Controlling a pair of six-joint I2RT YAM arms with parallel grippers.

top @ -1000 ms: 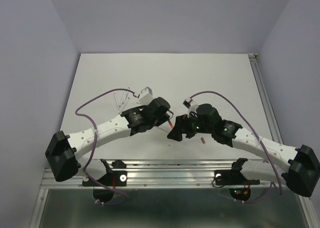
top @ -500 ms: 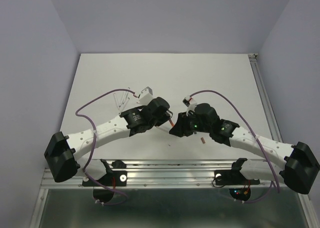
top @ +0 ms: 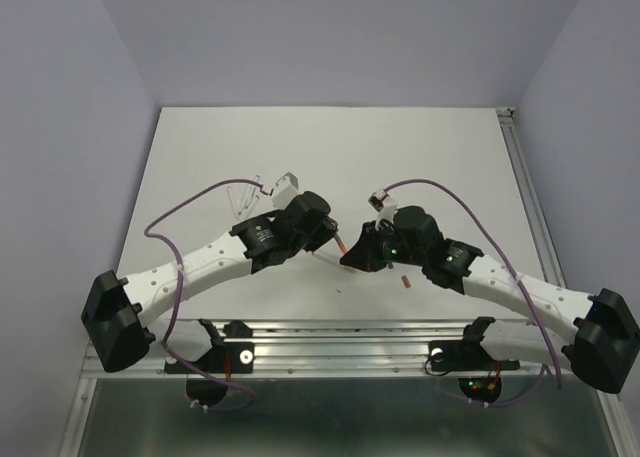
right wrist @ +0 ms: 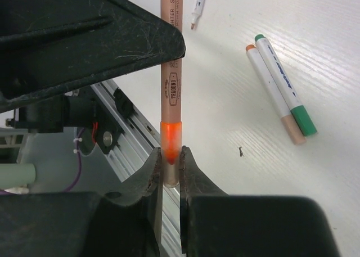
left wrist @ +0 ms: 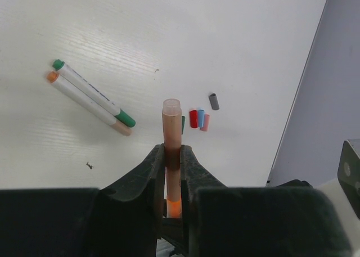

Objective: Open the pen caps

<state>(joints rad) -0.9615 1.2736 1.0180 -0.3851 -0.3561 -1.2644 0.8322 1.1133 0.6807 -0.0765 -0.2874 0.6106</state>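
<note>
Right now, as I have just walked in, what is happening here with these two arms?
Both arms hold one peach pen between them above the table. The left tool is clamped on the barrel, and the right tool pinches the other end, just past an orange section. It looks like a cap pull, but I cannot tell whether the cap has come loose. Two capped pens and several loose caps lie on the table.

Several pens [left wrist: 93,93] and loose caps [left wrist: 193,118] on table [left wrist: 253,32]
</note>
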